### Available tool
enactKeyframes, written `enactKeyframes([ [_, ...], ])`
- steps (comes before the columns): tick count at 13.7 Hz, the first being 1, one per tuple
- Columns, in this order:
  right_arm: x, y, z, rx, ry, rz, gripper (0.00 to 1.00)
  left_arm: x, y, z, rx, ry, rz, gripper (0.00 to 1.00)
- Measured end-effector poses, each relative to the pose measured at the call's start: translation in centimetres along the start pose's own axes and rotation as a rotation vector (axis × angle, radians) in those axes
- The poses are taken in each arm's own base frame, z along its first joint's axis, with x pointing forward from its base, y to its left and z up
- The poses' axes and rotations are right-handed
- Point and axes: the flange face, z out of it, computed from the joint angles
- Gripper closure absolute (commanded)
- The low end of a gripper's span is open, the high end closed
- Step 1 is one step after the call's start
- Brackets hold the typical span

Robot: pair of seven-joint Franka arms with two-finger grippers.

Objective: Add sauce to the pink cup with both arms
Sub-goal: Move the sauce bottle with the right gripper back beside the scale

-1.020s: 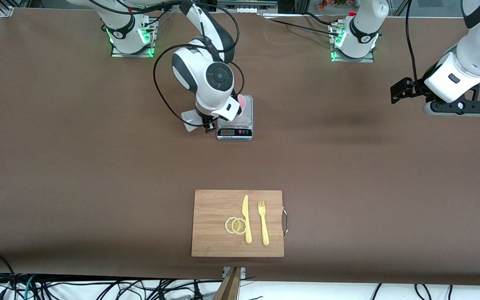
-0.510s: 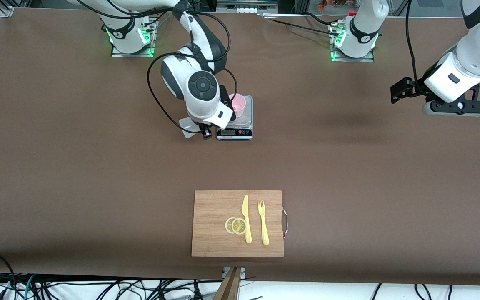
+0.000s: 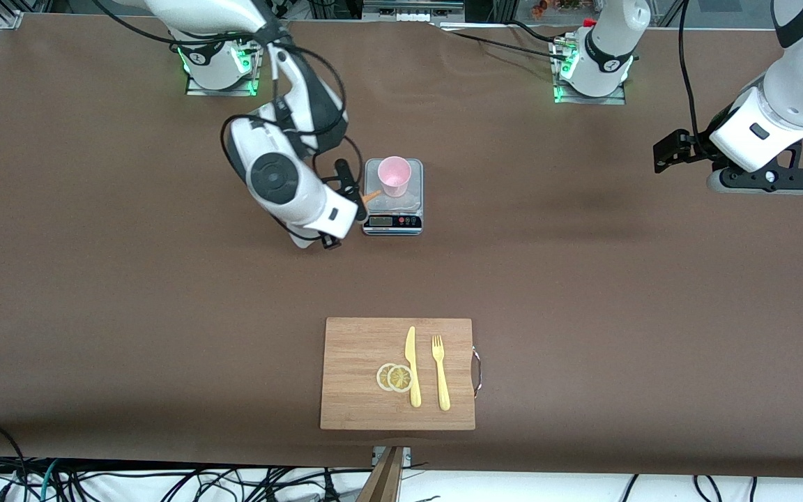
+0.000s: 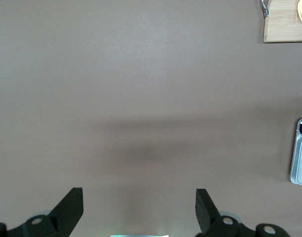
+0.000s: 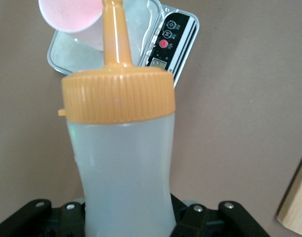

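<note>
Front view: the pink cup [image 3: 394, 174] stands upright on the scale [image 3: 392, 213], toward the edge of the tabletop where the arm bases stand. The right gripper [image 3: 353, 192] hangs just beside the scale, and only the orange tip of the sauce bottle [image 3: 371, 196] peeks out, seemingly aimed at the cup. The left gripper [image 3: 673, 153] waits over the left arm's end of the tabletop.

Left wrist view: its fingers [image 4: 71, 207] stand wide apart above bare tabletop.

Right wrist view: the jaws are clamped on the bottle's whitish body.

Two lemon slices [image 3: 394, 377], one fork [image 3: 440, 373]
</note>
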Motion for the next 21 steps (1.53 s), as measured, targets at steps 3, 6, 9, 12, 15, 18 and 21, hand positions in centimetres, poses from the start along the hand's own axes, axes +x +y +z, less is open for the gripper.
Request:
enactKeyframes([
  [3,-6.2,0.8,-1.2,-0.030,0.130,-0.008,1.00,0.0,0.0,0.0,0.000,0.000,0.000,0.00],
  [6,-13.5,0.9,-2.4,-0.093,0.259,-0.013,1.00,0.0,0.0,0.0,0.000,0.000,0.000,0.00],
  [9,-19.1,0.3,-2.6,-0.149,0.373,-0.013,1.00,0.0,0.0,0.0,0.000,0.000,0.000,0.00],
  [12,-25.1,-1.3,-0.9,-0.189,0.556,-0.034,1.00,0.0,0.0,0.0,0.000,0.000,0.000,0.00],
  [15,-31.4,-3.6,0.7,-0.225,0.705,-0.017,1.00,0.0,0.0,0.0,0.000,-0.001,0.000,0.00],
  [18,-36.1,-6.1,3.2,-0.249,0.909,0.037,1.00,0.0,0.0,0.0,0.000,-0.004,0.000,0.00],
  [21,-38.0,-7.1,6.7,-0.268,1.040,0.068,1.00,-0.1,0.0,0.0,0.001,-0.005,0.000,0.00],
])
